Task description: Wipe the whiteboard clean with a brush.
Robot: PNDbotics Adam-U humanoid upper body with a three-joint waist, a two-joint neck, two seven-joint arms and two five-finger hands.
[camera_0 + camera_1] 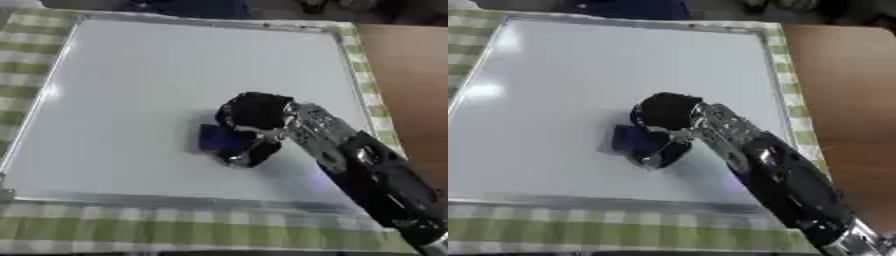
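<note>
Whiteboard (140,75) bears right hand (255,112) (fingers curled) gripping brush (219,139).

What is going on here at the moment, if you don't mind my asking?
The robot's right hand is holding a dark blue brush against the whiteboard, a little right of centre and toward the near edge, its fingers curled round it. The board lies flat on a green checked cloth, and no marks show on it. The left hand is out of view.

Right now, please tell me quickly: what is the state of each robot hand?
Left robot hand: not in view.
Right robot hand: closed around the blue whiteboard eraser, which rests on the whiteboard.
</note>
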